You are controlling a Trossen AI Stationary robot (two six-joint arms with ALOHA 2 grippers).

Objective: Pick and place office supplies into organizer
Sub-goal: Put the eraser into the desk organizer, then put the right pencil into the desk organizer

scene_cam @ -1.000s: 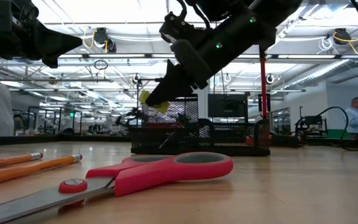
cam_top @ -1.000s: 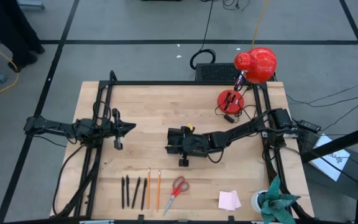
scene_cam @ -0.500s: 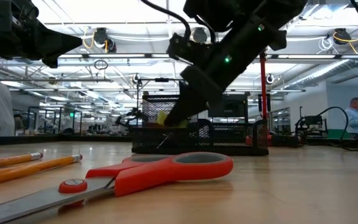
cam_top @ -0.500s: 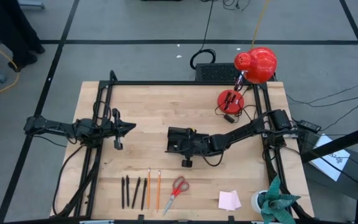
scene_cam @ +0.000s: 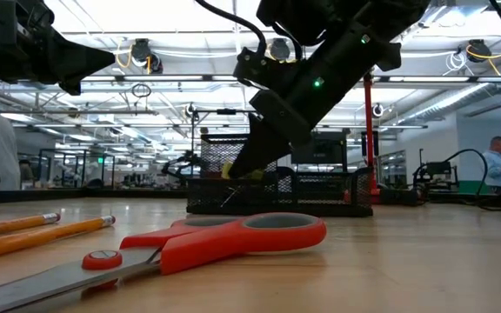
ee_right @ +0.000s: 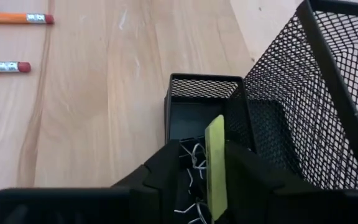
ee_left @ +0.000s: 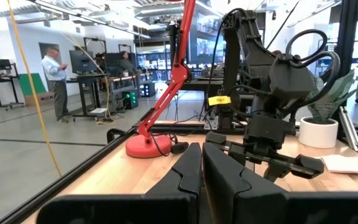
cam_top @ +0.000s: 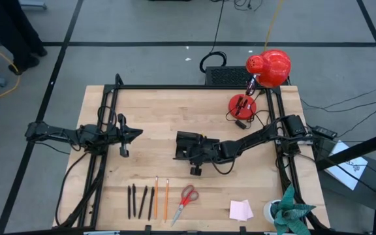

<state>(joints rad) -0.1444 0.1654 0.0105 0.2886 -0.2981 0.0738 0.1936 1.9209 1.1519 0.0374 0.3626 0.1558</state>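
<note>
One item, the yellow piece, has been lowered by the right gripper from above the organizer into a small front compartment holding clips. It stands between fingers that have parted; whether contact remains cannot be told. Release is judged under way. The left gripper waits clenched, well apart. Pens, pencils, scissors and pad are yet to be moved.

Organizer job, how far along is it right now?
Done: binder clips already lie in the organizer. In hand: the right gripper is over it with the yellow piece between its fingers. Left: pens, pencils, scissors and the pink pad lie on the table; the left gripper waits shut at its side.
</note>
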